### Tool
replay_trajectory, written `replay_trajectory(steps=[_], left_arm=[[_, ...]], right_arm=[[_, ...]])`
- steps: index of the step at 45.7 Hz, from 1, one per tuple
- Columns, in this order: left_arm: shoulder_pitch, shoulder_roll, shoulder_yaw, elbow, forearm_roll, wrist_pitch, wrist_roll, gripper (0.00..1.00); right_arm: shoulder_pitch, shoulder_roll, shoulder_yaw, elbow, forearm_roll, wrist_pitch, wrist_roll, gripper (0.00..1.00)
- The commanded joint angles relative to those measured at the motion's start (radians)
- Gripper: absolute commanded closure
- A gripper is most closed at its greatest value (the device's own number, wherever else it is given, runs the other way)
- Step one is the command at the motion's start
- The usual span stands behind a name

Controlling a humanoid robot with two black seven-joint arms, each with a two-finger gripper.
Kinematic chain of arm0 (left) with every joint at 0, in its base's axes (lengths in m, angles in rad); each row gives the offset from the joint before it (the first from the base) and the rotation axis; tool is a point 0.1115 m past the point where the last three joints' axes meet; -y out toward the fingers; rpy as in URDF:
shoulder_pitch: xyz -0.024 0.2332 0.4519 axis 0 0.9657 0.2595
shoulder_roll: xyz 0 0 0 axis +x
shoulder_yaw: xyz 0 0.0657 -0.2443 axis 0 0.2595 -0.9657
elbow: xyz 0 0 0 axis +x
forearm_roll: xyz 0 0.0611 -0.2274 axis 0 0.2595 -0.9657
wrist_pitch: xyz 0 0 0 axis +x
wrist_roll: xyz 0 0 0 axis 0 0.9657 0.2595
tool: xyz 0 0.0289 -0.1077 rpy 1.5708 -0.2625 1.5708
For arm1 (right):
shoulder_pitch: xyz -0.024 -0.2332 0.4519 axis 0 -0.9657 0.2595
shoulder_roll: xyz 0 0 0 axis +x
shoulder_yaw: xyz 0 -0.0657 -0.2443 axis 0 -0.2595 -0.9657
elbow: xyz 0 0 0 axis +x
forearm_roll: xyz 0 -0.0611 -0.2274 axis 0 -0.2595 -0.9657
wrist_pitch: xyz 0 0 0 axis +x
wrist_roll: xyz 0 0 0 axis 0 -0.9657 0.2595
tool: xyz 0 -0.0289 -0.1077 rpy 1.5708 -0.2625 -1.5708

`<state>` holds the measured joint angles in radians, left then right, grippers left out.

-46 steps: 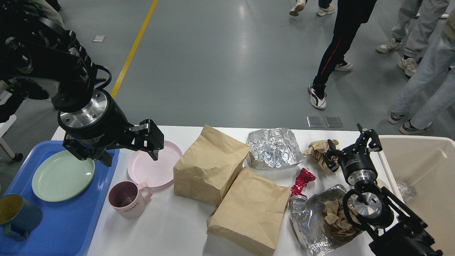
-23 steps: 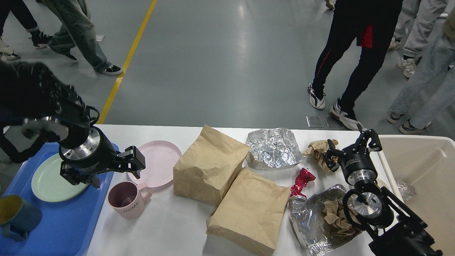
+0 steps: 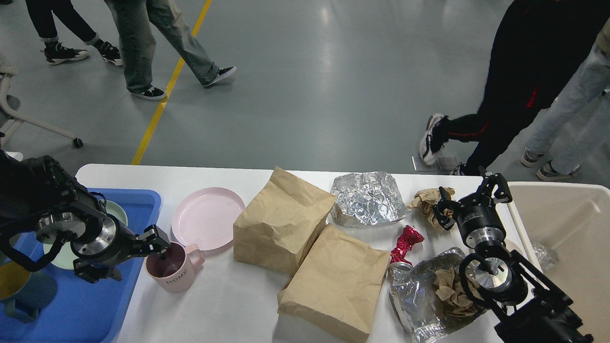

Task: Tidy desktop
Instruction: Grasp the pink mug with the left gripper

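The white desktop [image 3: 224, 305] carries a pink mug [image 3: 172, 270], a pink plate [image 3: 208, 217], two brown paper bags [image 3: 281, 219] [image 3: 336, 283], crumpled foil [image 3: 367, 197], a red wrapper [image 3: 405, 240], a foil sheet with brown paper in it [image 3: 426, 297] and a crumpled brown paper [image 3: 425, 196]. My left gripper [image 3: 133, 257] is open, low at the tray's right edge, with one finger [image 3: 156, 237] at the mug's left rim. My right gripper [image 3: 462, 183] is open and empty, just right of the crumpled brown paper.
A blue tray [image 3: 86, 309] at the left holds a green plate [image 3: 116, 209], mostly hidden by my left arm, and a blue cup [image 3: 21, 293]. A beige bin [image 3: 562, 224] stands at the right edge. People walk on the floor beyond the table.
My left gripper has come down and back toward the near left, from above the pink plate to the mug's rim. The right arm has not moved. People behind have walked on.
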<state>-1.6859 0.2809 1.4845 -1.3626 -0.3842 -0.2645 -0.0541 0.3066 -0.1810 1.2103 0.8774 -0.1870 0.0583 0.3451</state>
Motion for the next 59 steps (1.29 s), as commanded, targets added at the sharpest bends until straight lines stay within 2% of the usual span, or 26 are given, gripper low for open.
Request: replay_trajectory(steps=[1,5,13,22,39,45,55,59], left_arm=[[0.066,-0.003,-0.015,0.042,0.002,0.053,0.0,0.09],[0.123,-0.006,-0.043,0.083,0.002,0.07,0.002,0.09],[0.16,-0.008,-0.073,0.111,0.004,0.071,0.002,0.1],[0.175,-0.008,-0.078,0.128,0.007,0.071,0.0,0.21],[0.19,-0.006,-0.079,0.151,0.008,0.068,0.005,0.59],[0.19,-0.006,-0.081,0.152,0.03,0.057,0.003,0.77],[0.2,-0.003,-0.105,0.152,0.093,0.027,0.014,1.0],[0.2,-0.002,-0.105,0.152,0.122,-0.008,0.022,1.0]], right_arm=[[0.0,0.0,0.0,0.0,0.0,0.0,0.0,0.0],[0.0,0.0,0.0,0.0,0.0,0.0,0.0,0.0],[0.0,0.0,0.0,0.0,0.0,0.0,0.0,0.0],[0.0,0.0,0.0,0.0,0.0,0.0,0.0,0.0],[0.0,0.0,0.0,0.0,0.0,0.0,0.0,0.0],[0.0,0.0,0.0,0.0,0.0,0.0,0.0,0.0],[0.0,0.0,0.0,0.0,0.0,0.0,0.0,0.0],[0.0,0.0,0.0,0.0,0.0,0.0,0.0,0.0]])
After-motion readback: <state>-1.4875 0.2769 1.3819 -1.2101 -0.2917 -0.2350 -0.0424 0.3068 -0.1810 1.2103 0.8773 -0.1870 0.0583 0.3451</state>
